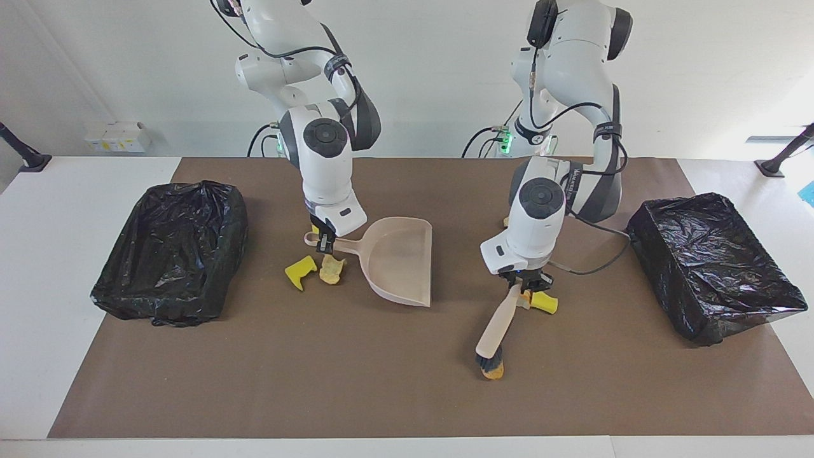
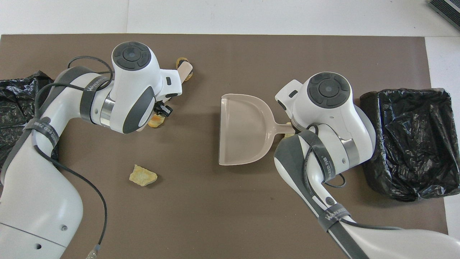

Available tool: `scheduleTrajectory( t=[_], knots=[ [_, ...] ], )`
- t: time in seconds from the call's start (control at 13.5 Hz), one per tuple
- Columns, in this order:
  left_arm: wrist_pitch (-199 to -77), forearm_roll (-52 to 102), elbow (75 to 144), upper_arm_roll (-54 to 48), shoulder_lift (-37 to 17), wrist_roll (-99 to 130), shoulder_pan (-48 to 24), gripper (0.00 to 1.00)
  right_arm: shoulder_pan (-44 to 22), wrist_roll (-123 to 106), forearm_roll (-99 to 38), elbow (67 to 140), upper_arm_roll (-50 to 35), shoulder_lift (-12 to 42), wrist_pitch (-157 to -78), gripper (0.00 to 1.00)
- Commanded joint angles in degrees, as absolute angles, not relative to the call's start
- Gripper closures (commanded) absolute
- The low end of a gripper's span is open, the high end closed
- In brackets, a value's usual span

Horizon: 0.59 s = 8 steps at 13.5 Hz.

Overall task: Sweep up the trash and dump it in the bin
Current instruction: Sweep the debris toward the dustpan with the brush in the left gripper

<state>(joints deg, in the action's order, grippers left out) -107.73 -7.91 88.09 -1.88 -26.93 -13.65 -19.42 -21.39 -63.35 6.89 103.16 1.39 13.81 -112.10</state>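
Two tools are clamped: the left gripper holds the brush, bristles on a tan scrap, while the right gripper holds the dustpan, well apart. A sweep from here likely misses the pan. Other scraps sit under the pan's handle.

We see a smooth beige plastic dustpan, glossy crinkled black plastic bin liners, porous yellow sponge trash and matt brown paper on the worktop.

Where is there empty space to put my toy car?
Free: the brown mat's edge farthest from the robots, and between dustpan and brush. Crowded: yellow and tan scraps beside the dustpan handle, more scraps by the brush.
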Motion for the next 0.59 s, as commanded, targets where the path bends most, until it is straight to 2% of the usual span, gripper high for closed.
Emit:
scheduleTrajectory(
  t=[0.0,0.3,0.52],
  knots=[
    [-100.92,-8.61,92.45,-2.11,-22.07,-18.54,-17.49,1.0,-21.27,-65.83,7.65,104.24,0.88,13.1,-114.17,1.0],
    [-95.11,-8.7,92.9,-1.67,-18.64,-21.78,-14.95,1.0,-23.64,-63.2,7.38,104.68,0.88,12.39,-112.85,1.0],
    [-97.46,-8.09,90.1,-1.58,-19.51,-22.15,-14.59,1.0,-23.38,-63.11,7.91,105.2,0.97,13.1,-112.94,1.0]
  ],
)
